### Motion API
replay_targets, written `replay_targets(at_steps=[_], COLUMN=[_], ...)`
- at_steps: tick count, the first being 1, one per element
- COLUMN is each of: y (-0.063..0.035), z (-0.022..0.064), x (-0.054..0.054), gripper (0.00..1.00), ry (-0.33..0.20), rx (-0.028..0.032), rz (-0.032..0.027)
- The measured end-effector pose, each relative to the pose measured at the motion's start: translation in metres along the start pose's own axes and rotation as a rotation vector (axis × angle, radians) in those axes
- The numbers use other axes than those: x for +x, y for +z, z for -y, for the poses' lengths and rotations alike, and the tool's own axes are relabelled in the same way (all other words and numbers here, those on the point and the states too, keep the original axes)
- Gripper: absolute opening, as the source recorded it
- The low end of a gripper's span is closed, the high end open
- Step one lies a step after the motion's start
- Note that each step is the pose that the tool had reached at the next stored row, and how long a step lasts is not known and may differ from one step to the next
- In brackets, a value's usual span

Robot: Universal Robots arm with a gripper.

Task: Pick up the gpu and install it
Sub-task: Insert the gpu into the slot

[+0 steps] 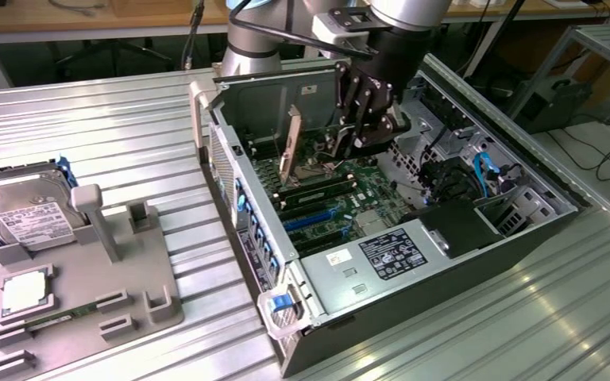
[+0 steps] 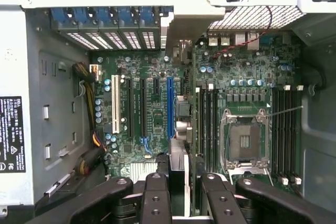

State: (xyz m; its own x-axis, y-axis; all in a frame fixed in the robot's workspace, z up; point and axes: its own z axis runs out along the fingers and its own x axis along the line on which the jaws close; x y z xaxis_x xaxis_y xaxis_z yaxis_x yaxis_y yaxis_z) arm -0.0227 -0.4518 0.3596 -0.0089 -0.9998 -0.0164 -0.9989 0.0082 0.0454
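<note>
My hand [image 1: 360, 141] gripped the gpu [image 1: 295, 136], a thin card held upright on edge inside the case [image 1: 432, 262].

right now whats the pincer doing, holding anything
Pincer: shut on the gpu, holding it upright inside the open computer case, above the motherboard slots.

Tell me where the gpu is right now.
The gpu stands on edge inside the open computer case, over the motherboard, held by the gripper; it is left of the gripper in the exterior view.
</note>
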Motion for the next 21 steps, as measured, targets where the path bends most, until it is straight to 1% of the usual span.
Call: replay_targets(at_steps=[9,14,16,21], y=[0.0055,0.0139,0.02,0.03], z=[0.0003,0.0006,0.0009,0.0013], x=[0.0,0.0,0.0,0.0], gripper=[0.28,0.28,0.28,0.28], ry=[0.0,0.0,0.0,0.0], rx=[0.0007,0.0014,0.0014,0.0015], rz=[0.0002,0.0002,0.0002,0.0003])
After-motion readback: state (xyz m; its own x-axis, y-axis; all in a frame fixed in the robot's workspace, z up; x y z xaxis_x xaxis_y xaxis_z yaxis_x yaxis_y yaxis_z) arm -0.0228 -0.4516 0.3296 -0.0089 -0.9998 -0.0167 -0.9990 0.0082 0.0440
